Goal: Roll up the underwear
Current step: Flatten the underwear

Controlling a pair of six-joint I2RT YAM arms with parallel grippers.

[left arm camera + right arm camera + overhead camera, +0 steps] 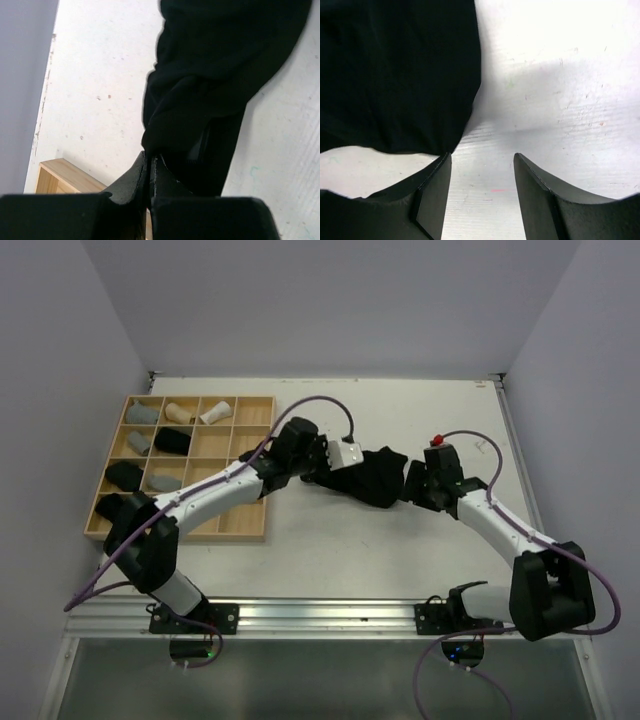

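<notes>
The black underwear (375, 478) lies crumpled in the middle of the table (330, 550), between my two arms. My left gripper (151, 162) is pinched tight on a thin fold at its edge. My right gripper (482, 165) stands wide just beside the cloth, holding nothing. The cloth looks light, limp and stretchy, so I'd grip doubled hems, not single layers.

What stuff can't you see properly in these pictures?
- Top view: the white-and-black left arm covers some cells of the wooden grid tray, so what they hold is hidden.
- Left wrist view: the black cloth underwear runs off the top edge; its folds are too dark to read.
- Right wrist view: it is cut off at the top and left edges.
</notes>
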